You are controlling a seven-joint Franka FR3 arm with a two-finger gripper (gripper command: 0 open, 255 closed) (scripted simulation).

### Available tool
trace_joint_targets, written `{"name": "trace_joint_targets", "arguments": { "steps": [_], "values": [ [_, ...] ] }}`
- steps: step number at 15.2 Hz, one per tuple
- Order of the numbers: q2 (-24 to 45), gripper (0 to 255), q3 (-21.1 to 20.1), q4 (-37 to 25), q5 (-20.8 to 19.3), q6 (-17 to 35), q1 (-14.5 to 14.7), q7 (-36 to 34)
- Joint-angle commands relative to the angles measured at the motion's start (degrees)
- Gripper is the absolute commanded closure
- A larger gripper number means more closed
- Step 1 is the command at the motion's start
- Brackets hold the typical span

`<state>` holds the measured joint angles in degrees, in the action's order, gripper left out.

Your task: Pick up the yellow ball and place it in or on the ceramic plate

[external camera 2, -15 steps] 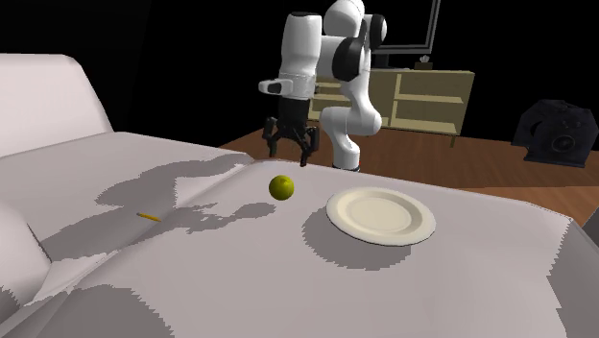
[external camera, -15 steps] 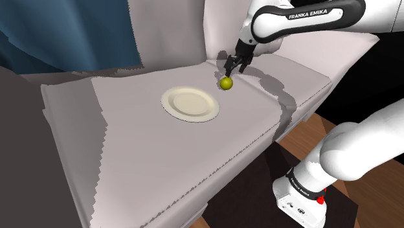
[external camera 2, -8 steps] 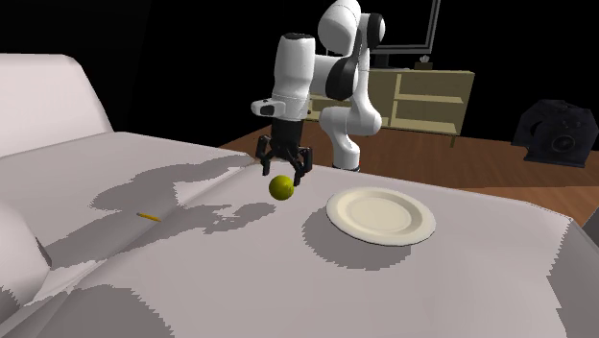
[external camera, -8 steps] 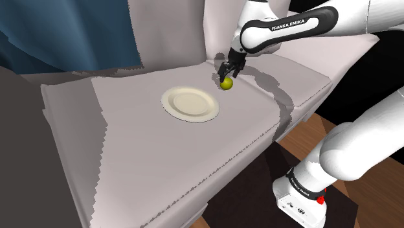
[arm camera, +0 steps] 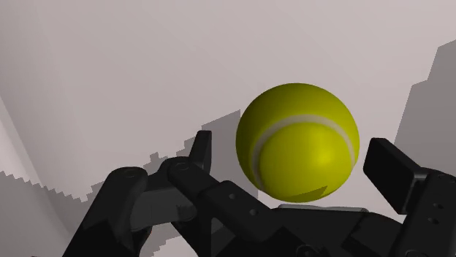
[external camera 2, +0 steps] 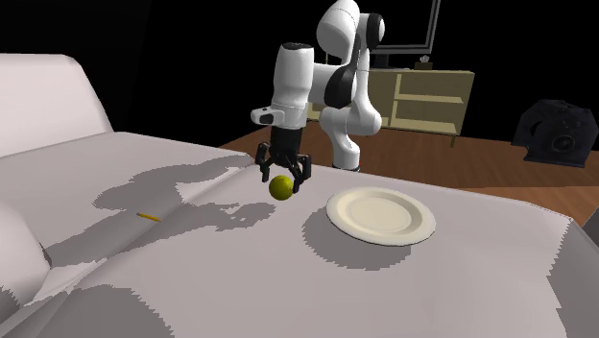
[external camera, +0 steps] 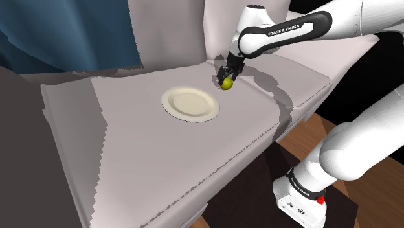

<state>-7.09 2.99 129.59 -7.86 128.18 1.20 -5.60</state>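
Note:
A yellow-green tennis ball (external camera: 226, 83) rests on the pale cushioned surface, just to the right of a cream ceramic plate (external camera: 190, 103) in the shoulder view. My black gripper (external camera: 228, 77) has come down over the ball and stands open. In the wrist view the ball (arm camera: 299, 142) sits between the two fingers (arm camera: 202, 150), with a small gap on each side, so nothing is clasped. The second exterior view has the gripper (external camera 2: 281, 177) straddling the ball (external camera 2: 280, 186), with the plate (external camera 2: 380, 214) to its right.
The surface is a wide pale sofa seat (external camera: 142, 149) with a backrest behind the ball. A blue cloth (external camera: 65, 32) hangs at the shoulder view's upper left. A small yellow stick (external camera 2: 147, 216) lies on the seat. A cabinet (external camera 2: 422, 101) and speaker (external camera 2: 562, 134) stand beyond.
The gripper has come down from above the ball until its open fingers stand on either side of it. Ball and plate have not moved.

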Motion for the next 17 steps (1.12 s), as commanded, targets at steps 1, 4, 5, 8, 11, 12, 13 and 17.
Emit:
{"name": "trace_joint_targets", "arguments": {
  "steps": [1,4,5,8,11,12,13,17],
  "values": [
    [0.01,0,0.00,0.01,0.00,0.02,0.00,0.00],
    [0.00,255,0.00,0.00,0.00,0.01,0.00,0.00],
    [0.00,255,0.00,0.01,0.00,0.01,0.00,0.00],
    [0.00,255,0.00,0.01,0.00,0.01,0.00,0.00],
    [0.00,255,0.00,0.02,0.00,0.02,0.00,0.00],
    [0.01,255,0.00,0.01,0.00,0.02,0.00,0.00],
    [-0.33,255,-0.01,-0.44,0.06,-0.76,0.02,0.09],
    [-1.50,255,-0.06,-2.38,0.28,-3.86,0.08,0.44]
  ]
}}
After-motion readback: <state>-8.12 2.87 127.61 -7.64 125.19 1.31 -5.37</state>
